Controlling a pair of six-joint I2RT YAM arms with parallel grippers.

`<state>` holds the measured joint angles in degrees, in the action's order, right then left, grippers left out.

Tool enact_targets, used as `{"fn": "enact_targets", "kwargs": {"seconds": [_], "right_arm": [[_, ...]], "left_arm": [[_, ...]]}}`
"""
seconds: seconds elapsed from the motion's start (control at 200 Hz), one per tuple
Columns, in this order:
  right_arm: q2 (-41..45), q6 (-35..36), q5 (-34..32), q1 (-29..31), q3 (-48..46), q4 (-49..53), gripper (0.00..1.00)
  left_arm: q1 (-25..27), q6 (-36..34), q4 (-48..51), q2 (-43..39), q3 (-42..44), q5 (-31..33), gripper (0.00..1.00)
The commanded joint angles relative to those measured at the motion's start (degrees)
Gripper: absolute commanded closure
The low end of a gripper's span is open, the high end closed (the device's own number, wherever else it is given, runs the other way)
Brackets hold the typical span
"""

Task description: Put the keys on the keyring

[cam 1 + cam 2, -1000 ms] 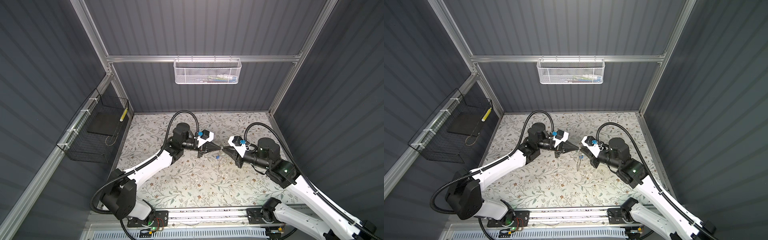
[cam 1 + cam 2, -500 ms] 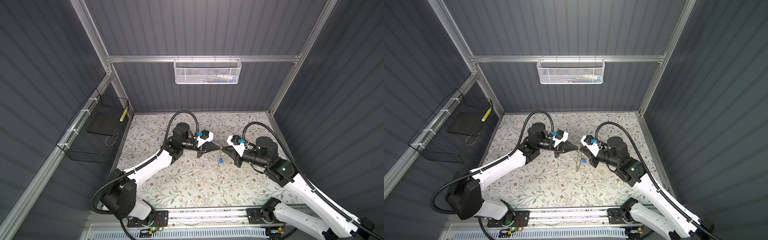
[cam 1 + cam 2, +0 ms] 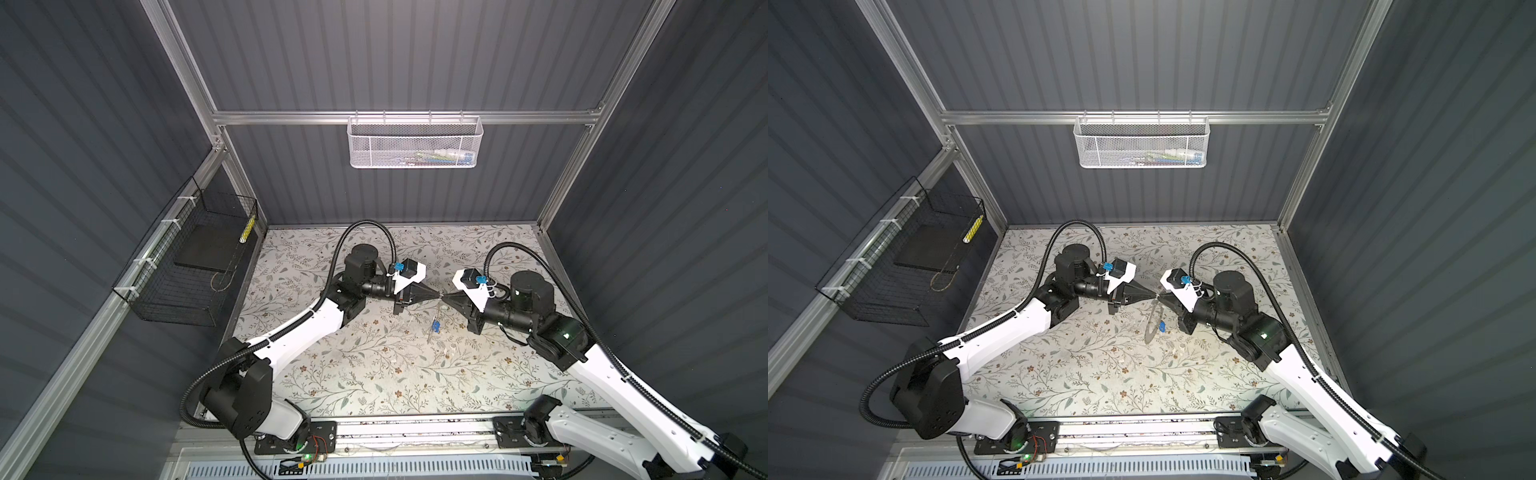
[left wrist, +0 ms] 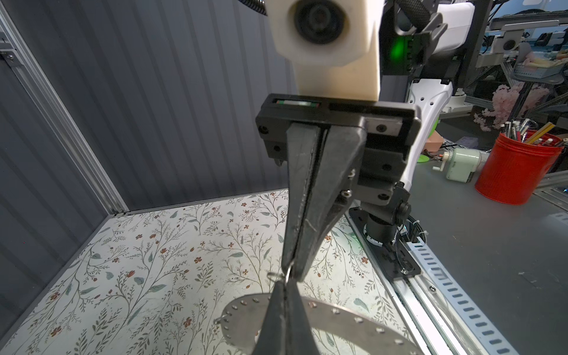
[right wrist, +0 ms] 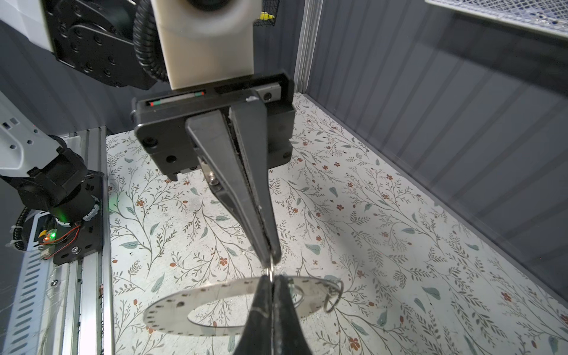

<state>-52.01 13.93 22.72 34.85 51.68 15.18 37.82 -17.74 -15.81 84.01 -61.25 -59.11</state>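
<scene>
In both top views, over the worktop (image 3: 374,374): left claw (image 3: 438,296) and right claw (image 3: 445,296) tip to tip, both pinched shut; keyring (image 3: 1151,326) hanging edge-on at their 6 o'clock, blue key (image 3: 1161,326) just beside at its 3 o'clock. Left wrist: both tips clamping one wire loop (image 4: 287,275) at keyring's rim. Right wrist: same grip, keyring hanging off the loop.
</scene>
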Motion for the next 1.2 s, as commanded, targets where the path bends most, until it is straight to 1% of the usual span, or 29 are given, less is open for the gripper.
{"fn": "enact_targets", "kwargs": {"seconds": [0.0,0.06,0.09,0.12,0.2,0.235,0.315,0.37,0.58,0.725,0.745,0.845,1.196], "right_arm": [[0.39,-0.08,0.04,-0.54,2.06,1.04,1.0],[0.58,0.2,-0.17,-0.7,2.34,2.29,1.0],[0.68,0.46,-0.22,-0.76,2.5,2.97,1.0],[0.76,0.69,-0.22,-0.89,2.77,3.91,1.0],[0.77,1.64,0.17,-1.31,3.93,6.77,1.0],[0.6,1.99,0.49,-1.55,4.61,9.59,1.0],[0.12,2.91,1.31,-2.05,6.31,13.78,1.0],[-0.23,3.61,1.62,-2.13,7.3,16.2,1.0],[-1.11,4.59,2.89,-2.21,9.37,20.31,1.0],[-2.2,5.22,3.38,-2.22,10.6,22.38,1.0],[-2.35,5.2,3.38,-2.16,10.76,22.62,1.0],[-2.66,5.31,3.97,-2.16,10.99,22.8,1.0],[-2.92,5.51,4.53,-2.22,11.55,22.93,1.0]], "left_arm": [[0.18,-4.44,4.92,-1.08,-3.58,-0.14,1.0],[0.23,-6.77,8.42,-1.1,-4.66,0.82,0.94],[0.15,-8.29,10.4,-1.13,-5.33,1.19,0.87],[0.23,-9.99,12.6,-1.21,-5.89,1.84,0.82],[0.23,-15.26,19.44,-1.24,-8.24,3.68,0.74],[0.31,-18.14,22.87,-1.22,-9.59,4.67,0.72],[0.81,-23.95,30.51,-0.39,-12.87,6.82,0.72],[1.3,-26.86,33.81,0.08,-14.55,8.39,0.71],[4.21,-32.49,40.06,1.73,-18.22,13.29,0.7],[6.06,-34.01,42.63,2.58,-19.21,15.71,0.7],[6.37,-34.1,42.88,2.57,-21.21,16.13,0.7],[7.48,-35.02,44.48,3.0,-22.23,17.9,0.7],[9.34,-36.57,47.62,4.61,-24.31,19.74,0.71]]}}
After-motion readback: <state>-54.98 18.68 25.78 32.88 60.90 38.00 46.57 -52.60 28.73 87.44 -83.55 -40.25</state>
